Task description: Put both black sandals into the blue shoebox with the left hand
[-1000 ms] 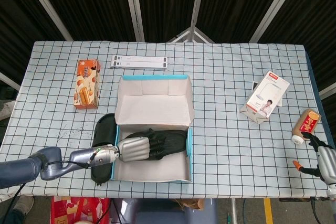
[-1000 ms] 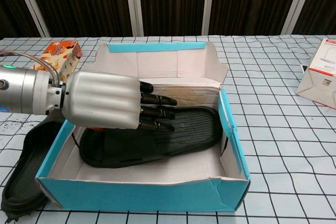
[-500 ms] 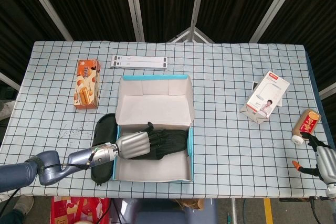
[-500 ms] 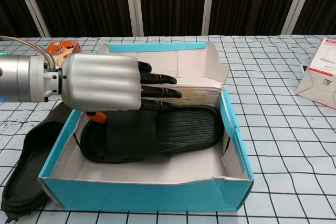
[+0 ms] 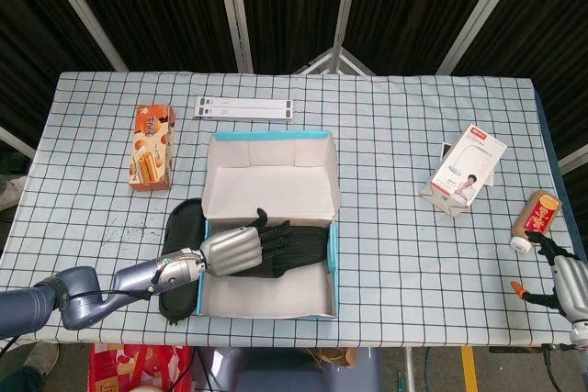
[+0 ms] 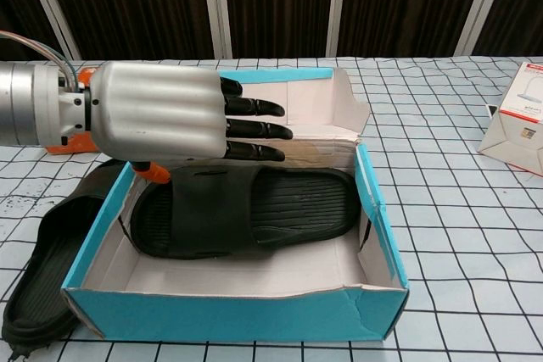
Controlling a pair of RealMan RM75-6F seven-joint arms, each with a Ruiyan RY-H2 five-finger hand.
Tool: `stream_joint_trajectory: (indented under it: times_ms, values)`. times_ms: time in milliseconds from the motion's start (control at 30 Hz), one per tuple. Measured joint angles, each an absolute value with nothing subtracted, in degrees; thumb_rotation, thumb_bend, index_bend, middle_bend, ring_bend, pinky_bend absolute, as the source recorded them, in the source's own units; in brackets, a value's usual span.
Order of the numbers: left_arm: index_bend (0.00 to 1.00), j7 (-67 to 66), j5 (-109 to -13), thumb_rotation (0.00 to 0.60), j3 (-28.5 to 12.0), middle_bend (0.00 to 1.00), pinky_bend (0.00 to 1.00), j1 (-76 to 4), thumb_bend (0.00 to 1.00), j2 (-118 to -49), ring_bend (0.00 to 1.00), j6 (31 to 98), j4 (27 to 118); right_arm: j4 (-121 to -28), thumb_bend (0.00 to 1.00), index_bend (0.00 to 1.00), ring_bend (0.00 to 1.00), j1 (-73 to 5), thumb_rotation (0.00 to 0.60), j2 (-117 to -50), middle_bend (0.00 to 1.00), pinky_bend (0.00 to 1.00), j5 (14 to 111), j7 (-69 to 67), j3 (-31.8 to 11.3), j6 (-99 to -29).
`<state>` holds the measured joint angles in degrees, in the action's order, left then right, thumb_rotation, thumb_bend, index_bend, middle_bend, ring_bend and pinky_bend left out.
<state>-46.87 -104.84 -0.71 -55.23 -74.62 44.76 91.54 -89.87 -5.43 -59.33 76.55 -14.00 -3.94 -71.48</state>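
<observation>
One black sandal (image 6: 246,209) (image 5: 299,250) lies flat inside the blue shoebox (image 6: 237,315) (image 5: 333,263). The second black sandal (image 6: 42,269) (image 5: 181,227) lies on the table just left of the box, partly under my left arm. My left hand (image 6: 165,112) (image 5: 234,247) hovers above the sandal in the box, fingers extended and apart, holding nothing. My right hand (image 5: 570,282) sits at the table's right front edge, far from the box, fingers spread and empty.
An orange snack box (image 5: 152,146) lies left of the shoebox. A white strip (image 5: 243,108) lies behind it. A white carton (image 5: 469,170) and a small bottle (image 5: 536,218) lie at the right. The shoebox's lid flap (image 5: 268,172) stands open at the back.
My left hand let go of the sandal in the box and rose above it, drawing slightly left. The right hand has not moved.
</observation>
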Motion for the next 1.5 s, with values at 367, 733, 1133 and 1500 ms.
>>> stream_joint_trajectory:
  times_ms: [367, 733, 1133, 1500]
  values:
    - [0.0, -47.6, -102.1, 0.528, -2.5, 0.0, 0.31, -54.1, 0.0, -72.1, 0.0, 46.3, 95.7, -89.5, 0.23, 0.18, 0.3, -5.6, 0.6, -59.6, 0.24, 0.31, 76.2, -13.9, -4.0, -71.0]
    - [0.0, -43.7, -101.0, 0.393, -2.9, 0.12, 0.29, -42.7, 0.0, -56.1, 0.03, 63.9, 107.5, -90.2, 0.23, 0.18, 0.3, -5.8, 0.6, -59.5, 0.24, 0.31, 76.4, -13.0, -3.8, -70.9]
    - [0.07, -26.2, -95.0, 0.172, 5.2, 0.24, 0.28, -28.5, 0.04, -52.4, 0.06, 70.2, 108.7, -91.1, 0.23, 0.18, 0.3, -5.7, 0.6, -59.2, 0.24, 0.31, 76.3, -12.2, -3.7, -71.2]
    - [0.0, -19.3, -80.8, 0.166, 4.0, 0.13, 0.29, -26.4, 0.06, -61.0, 0.08, 63.8, 98.9, -91.0, 0.23, 0.2, 0.3, -5.9, 0.6, -59.1, 0.24, 0.31, 76.4, -12.6, -3.6, -70.6]
